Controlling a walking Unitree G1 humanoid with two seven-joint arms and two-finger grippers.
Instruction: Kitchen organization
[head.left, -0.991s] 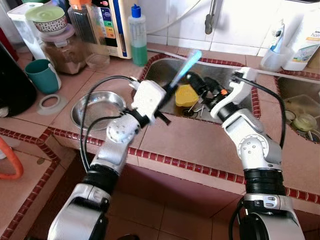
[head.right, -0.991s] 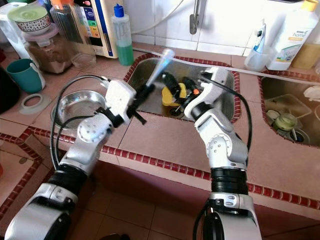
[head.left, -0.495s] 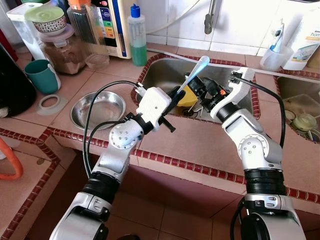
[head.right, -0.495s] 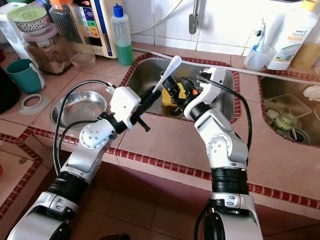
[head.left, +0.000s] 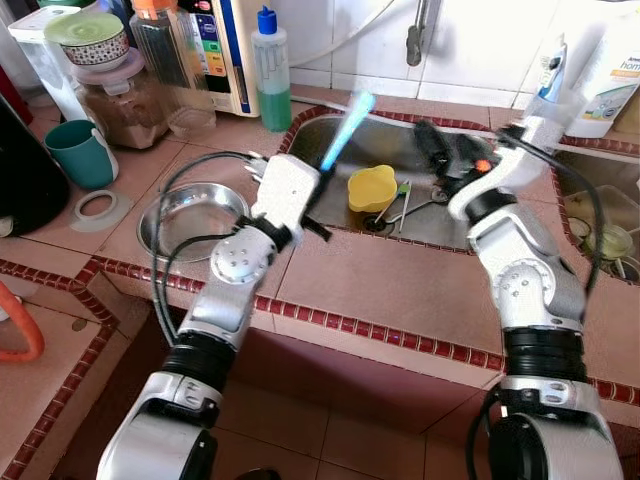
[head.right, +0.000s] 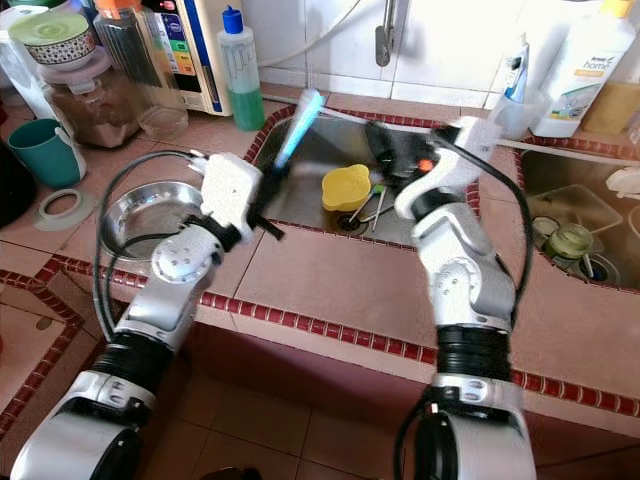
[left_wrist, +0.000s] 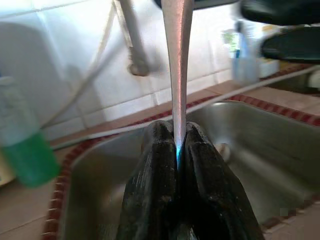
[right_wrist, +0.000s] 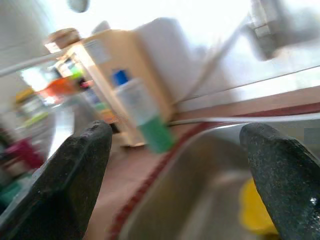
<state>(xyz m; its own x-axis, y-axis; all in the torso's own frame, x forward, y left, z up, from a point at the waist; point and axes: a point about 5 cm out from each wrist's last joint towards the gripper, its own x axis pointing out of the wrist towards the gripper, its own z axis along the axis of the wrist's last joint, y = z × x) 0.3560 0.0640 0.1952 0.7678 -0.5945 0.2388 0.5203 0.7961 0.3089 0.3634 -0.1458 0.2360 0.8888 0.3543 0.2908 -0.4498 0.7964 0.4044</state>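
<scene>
Nearest you, the tiled surface (head.left: 400, 290) runs across in front of the robot, with a red-trimmed front edge. Your left claw (head.left: 318, 185) sits over the surface's inner edge at the left rim of the sink (head.left: 400, 150), its fingers (left_wrist: 155, 200) pressed together on the handle of a spoon (head.left: 342, 135); the spoon sticks up and away from the claw, tilted over the sink, and shows blurred with a bluish tint. In the left wrist view the handle is pinched tight between both black fingers. Left of that claw, a steel bowl (head.left: 195, 215) rests on the surface, with a pale ring (head.left: 98, 207) just beyond it to the left and a teal mug (head.left: 78, 150) farther back. Your right claw (head.left: 450, 155) hangs over the right half of the sink, blurred, its fingers (right_wrist: 75, 175) spread wide and holding nothing. Inside the sink a yellow cup (head.left: 372, 187) lies near the drain, with a few utensils (head.left: 405, 200) just beside it. At the back, a green soap bottle (head.left: 272, 70) stands by the sink's left corner, a jar (head.left: 120, 100) to its left, and a white bottle (head.left: 615, 80) at the far right.
</scene>
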